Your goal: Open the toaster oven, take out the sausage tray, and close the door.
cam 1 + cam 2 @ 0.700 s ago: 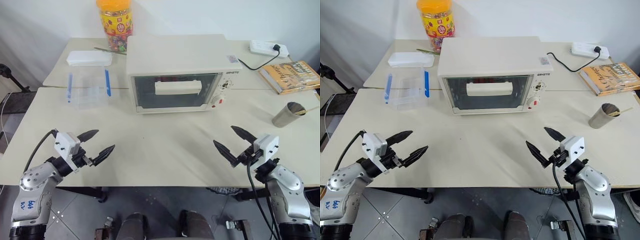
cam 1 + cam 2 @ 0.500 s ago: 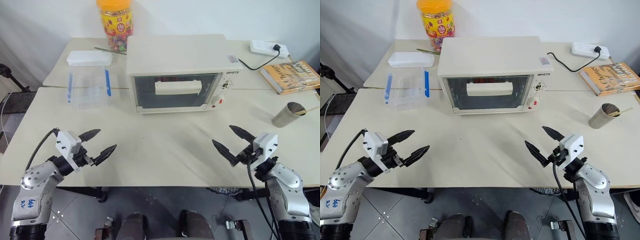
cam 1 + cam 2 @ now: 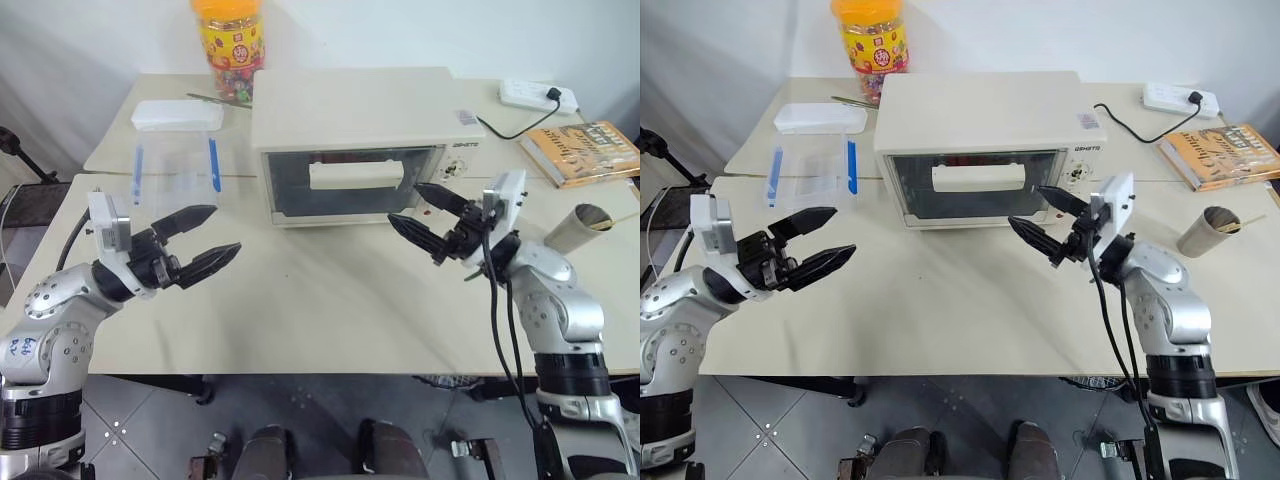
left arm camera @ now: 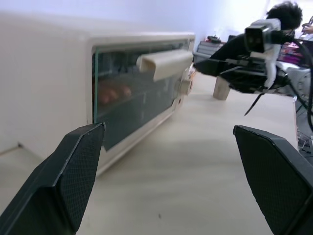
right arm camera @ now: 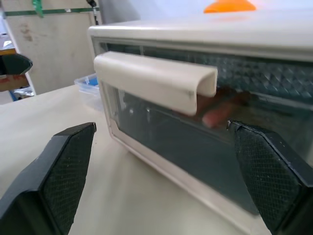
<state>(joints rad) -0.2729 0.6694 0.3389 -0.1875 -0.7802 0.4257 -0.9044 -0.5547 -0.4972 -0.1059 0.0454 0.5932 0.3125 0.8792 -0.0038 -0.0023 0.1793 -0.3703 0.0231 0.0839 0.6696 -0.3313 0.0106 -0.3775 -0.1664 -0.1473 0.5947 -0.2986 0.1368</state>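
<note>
Now — toaster oven point(image 3: 350, 150) label unreadable | left pincer point(image 3: 205, 238) released | right pincer point(image 3: 425, 213) released

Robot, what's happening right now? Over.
Both pincers open and empty, left, right near the handle. Toaster oven door shut, sausage tray inside. Nothing in the way.

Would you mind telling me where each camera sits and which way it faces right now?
Head eyes: look forward and down at the table, toaster oven and both arms.
Left wrist: looks along the open left gripper across the door to the right gripper.
Right wrist: between open fingers, close on the handle.
All four share the oven door.
</note>
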